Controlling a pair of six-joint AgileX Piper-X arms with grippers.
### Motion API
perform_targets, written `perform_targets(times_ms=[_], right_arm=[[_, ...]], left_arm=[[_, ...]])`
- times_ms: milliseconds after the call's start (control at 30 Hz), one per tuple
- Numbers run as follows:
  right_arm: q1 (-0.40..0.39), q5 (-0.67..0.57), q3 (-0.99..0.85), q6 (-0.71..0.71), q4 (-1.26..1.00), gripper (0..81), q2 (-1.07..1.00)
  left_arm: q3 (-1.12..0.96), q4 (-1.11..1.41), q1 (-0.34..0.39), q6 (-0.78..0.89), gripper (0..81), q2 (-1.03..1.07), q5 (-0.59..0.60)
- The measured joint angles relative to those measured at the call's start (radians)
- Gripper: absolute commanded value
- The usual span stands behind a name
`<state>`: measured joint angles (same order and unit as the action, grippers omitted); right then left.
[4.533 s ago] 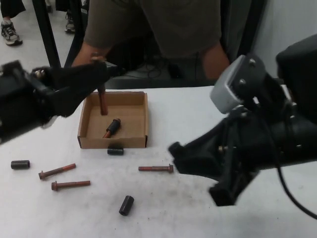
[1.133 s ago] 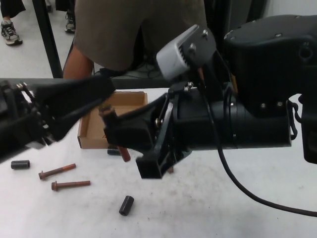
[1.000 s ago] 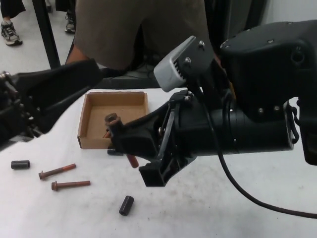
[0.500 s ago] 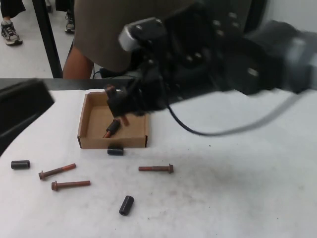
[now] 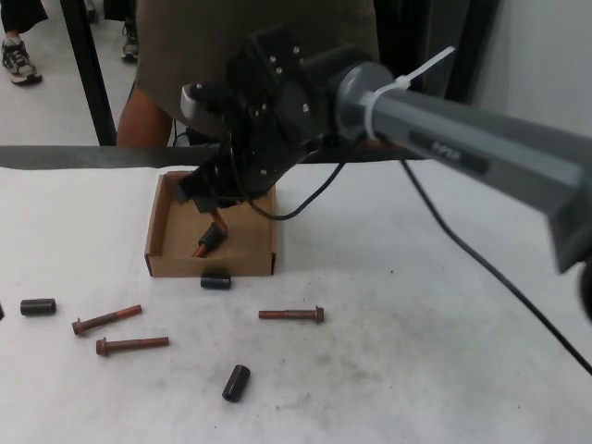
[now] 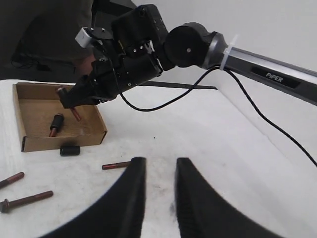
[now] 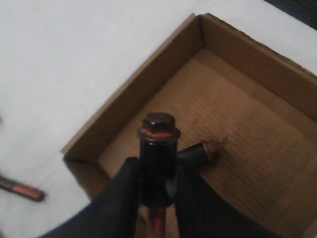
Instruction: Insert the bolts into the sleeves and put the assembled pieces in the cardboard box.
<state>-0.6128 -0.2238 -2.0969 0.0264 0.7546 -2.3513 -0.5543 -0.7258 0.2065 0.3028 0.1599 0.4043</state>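
Above the white bench, right pincer grips a sleeved bolt over the cardboard box; left pincer parted, empty.

Right arm: grey link stretched long across the desk from the right side, with a black cable trailing beneath it.
Wrist: black housing bent downward, with a pale camera block on its outer side.
Right gripper: pointed down. Both fingers are clamped on the sleeve of a sleeved bolt, whose head stands above the fingers.
Left gripper: low over the desk, well apart from the right gripper. Its two dark fingers are parted by a narrow gap.
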Motion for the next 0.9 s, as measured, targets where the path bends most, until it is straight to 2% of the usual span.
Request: perform_targets(times_ms=[333, 433, 500, 567, 900], right_arm=[[0.027, 0.141, -0.060, -0.020, 0.025, 1.2, -0.075], [0.028, 0.172, -0.064, -0.071, 0.031, 13.7, -0.075], [0.028, 0.176, -0.065, -0.093, 0.046, 26.1, -0.075], [0.028, 0.176, -0.065, -0.099, 0.055, 31.7, -0.075], [0.025, 0.180, -0.066, -0.108, 0.133, 31.2, -0.075]], left_arm=[[-0.009, -0.019, 0.000, -0.011, 20.3, 0.000, -0.005], [-0.009, -0.021, 0.000, -0.015, 20.3, 0.000, -0.005], [-0.009, -0.021, 0.000, -0.021, 20.3, 0.000, -0.005], [-0.009, -0.021, 0.000, -0.031, 20.3, 0.000, -0.005], [-0.009, -0.021, 0.000, -0.044, 20.3, 0.000, -0.005]])
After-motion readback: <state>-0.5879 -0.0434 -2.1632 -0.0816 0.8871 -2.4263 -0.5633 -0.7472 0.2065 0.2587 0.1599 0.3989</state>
